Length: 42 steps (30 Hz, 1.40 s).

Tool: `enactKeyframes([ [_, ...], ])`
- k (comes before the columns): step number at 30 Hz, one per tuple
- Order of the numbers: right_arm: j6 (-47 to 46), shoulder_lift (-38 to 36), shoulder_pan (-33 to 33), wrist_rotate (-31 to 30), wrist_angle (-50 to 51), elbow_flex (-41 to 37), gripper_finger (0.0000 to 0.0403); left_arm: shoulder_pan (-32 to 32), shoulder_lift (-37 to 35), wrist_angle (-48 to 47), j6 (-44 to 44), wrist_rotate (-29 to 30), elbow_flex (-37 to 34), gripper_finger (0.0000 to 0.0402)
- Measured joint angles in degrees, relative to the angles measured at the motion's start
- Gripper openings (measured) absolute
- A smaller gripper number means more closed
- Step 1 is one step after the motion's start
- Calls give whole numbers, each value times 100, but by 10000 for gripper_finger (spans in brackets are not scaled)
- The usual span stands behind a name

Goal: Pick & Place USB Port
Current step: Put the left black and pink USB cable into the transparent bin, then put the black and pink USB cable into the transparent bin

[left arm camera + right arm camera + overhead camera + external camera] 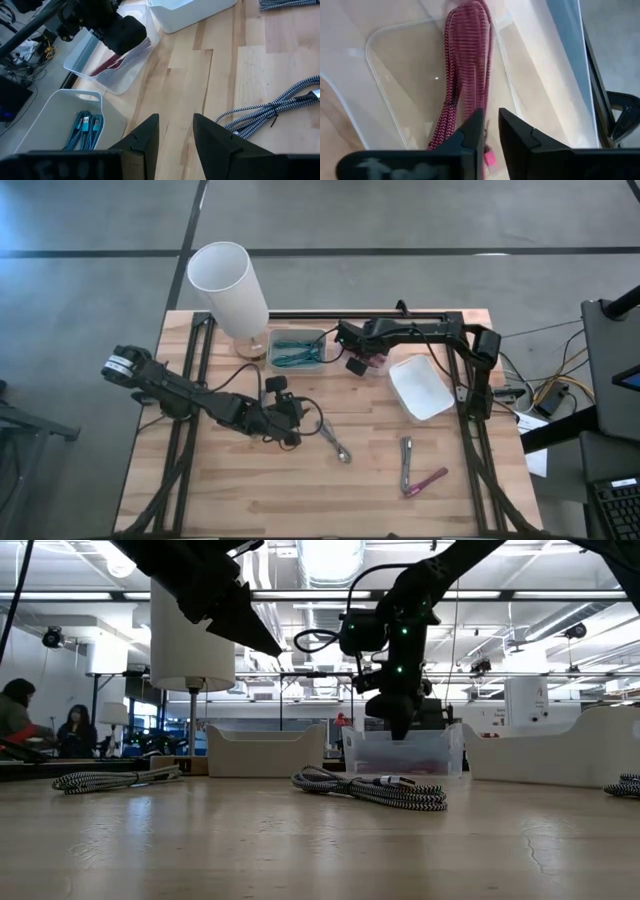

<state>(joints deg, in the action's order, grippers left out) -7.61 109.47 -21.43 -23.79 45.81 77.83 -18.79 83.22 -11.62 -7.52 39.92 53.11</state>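
Observation:
A red-pink braided USB cable lies along the floor of the clear bin at the table's far side. My right gripper points down into that bin, its fingers a narrow gap apart, with the cable's length beside one finger. My left gripper is open and empty over the table's middle. A black-and-white braided cable lies on the wood beside it. My right gripper comes at the clear bin from above. A pink plug end shows in the gap between its fingers. I cannot tell whether the fingers touch it. The rest of the cable rests on the bin floor.
A white bin holding teal cables sits left of the clear bin, and a white lamp stands to the left of it. Another white bin is to the right. Two braided cables and a pink one lie nearer the front.

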Motion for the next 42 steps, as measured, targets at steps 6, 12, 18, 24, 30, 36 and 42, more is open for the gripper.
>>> enactKeyframes([
  [6,-38,0,21,22,15,-27,83,0,0,0,-46,0,-1,124],
  [12,-36,-126,218,28,264,84,111,0,0,0,-47,-2,-1,124],
  [18,-380,-262,635,34,993,449,132,0,0,0,-47,-2,0,124],
  [24,-1152,-360,1206,70,1840,776,144,0,0,-2,-45,-2,-1,124],
  [30,-1872,-557,1836,584,2432,819,142,3,0,-103,-46,-4,-1,124],
  [36,-2784,-1034,2497,768,2727,761,127,2,0,-273,-125,-4,-1,124],
  [42,-4235,-1705,3164,1027,2701,183,123,2,0,-308,-282,-7,-1,124],
])
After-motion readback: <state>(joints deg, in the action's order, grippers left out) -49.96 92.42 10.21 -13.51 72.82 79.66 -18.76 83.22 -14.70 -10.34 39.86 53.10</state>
